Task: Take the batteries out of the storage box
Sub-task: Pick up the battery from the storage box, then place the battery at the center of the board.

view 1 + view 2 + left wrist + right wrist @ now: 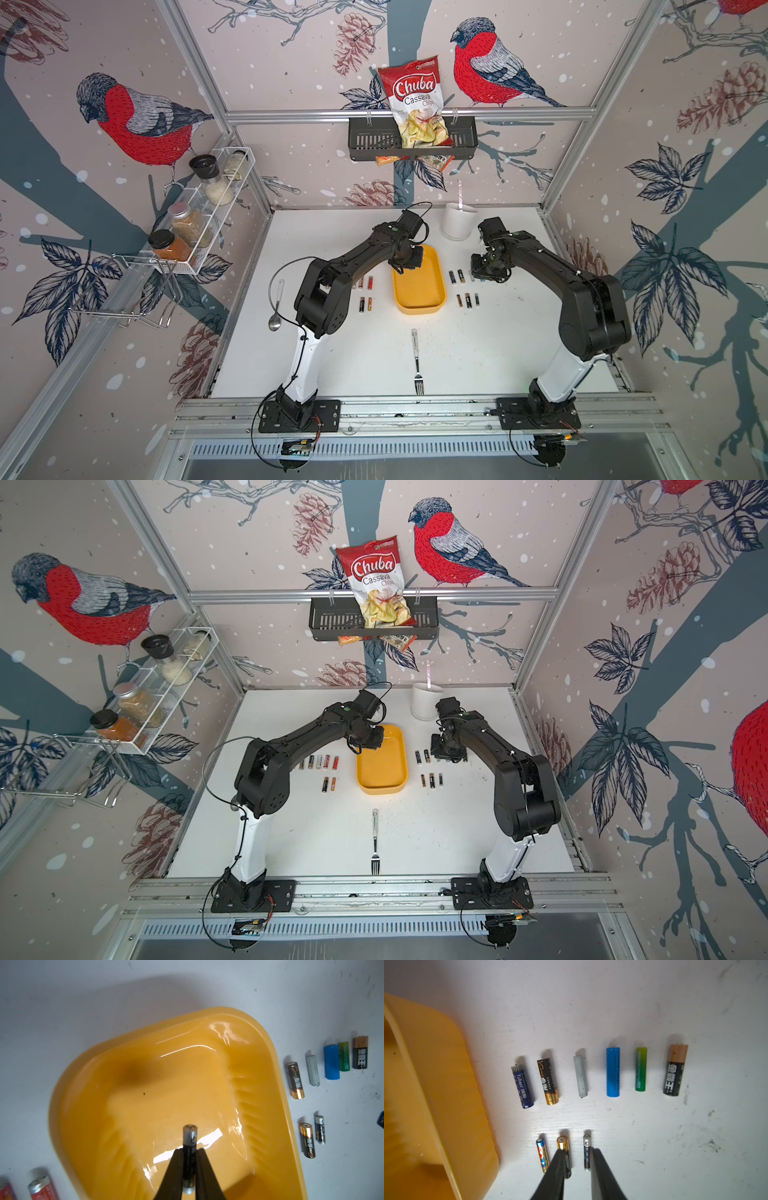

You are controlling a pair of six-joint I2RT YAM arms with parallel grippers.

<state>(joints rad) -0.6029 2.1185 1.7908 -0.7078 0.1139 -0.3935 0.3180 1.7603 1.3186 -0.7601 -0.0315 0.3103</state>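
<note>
White tabletop (374, 353): left pincer (189, 1149) clamps a half-hidden battery (189, 1135); right pincer (578, 1150) stands narrowly parted.

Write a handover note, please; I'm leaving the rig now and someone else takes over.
Left gripper: shut on a slim black-and-silver battery, held over the shallow yellow plastic tray.
Right gripper: fingers parted, empty, low over nine batteries lying on the white table.
Done: more batteries lie beside the tray on the left arm's side; no others visible inside it.
Left: place the held battery on the table.
</note>
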